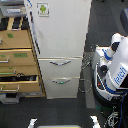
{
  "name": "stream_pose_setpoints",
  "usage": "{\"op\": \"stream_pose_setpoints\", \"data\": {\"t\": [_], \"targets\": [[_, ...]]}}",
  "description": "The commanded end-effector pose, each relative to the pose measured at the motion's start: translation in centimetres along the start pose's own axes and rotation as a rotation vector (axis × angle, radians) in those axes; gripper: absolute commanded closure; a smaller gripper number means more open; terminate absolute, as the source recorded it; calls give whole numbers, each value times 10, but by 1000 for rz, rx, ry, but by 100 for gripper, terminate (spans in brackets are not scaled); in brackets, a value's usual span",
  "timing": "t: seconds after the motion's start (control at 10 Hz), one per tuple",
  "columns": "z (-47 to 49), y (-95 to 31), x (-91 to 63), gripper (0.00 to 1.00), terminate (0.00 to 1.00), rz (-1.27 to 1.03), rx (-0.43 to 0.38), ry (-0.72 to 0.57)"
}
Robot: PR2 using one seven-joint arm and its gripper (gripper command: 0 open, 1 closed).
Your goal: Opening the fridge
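Observation:
The fridge (62, 35) stands in the middle of the exterior view, tall and white. Its large upper door carries a small green-marked sticker (43, 9) near the top and looks shut. Below it are two drawers, also shut, with curved silver handles, the upper handle (61, 63) and the lower handle (61, 81). Two small white tips (32, 121) poke in at the bottom edge of this view, far apart; I cannot tell what they belong to.
A tan wooden drawer cabinet (17, 55) stands against the fridge on the exterior view's left, with a lower drawer pulled partly out. A white-and-blue robot body (114, 67) stands on the exterior view's right, close to the fridge's side. Dark floor (60, 110) lies in front.

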Motion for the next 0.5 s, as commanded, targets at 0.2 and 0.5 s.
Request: {"op": "stream_pose_setpoints", "data": {"t": [0.2,0.5], "targets": [[9,-7,34,0,0,-27,-141,-30],[26,24,81,0,0,-17,-189,-28]]}}
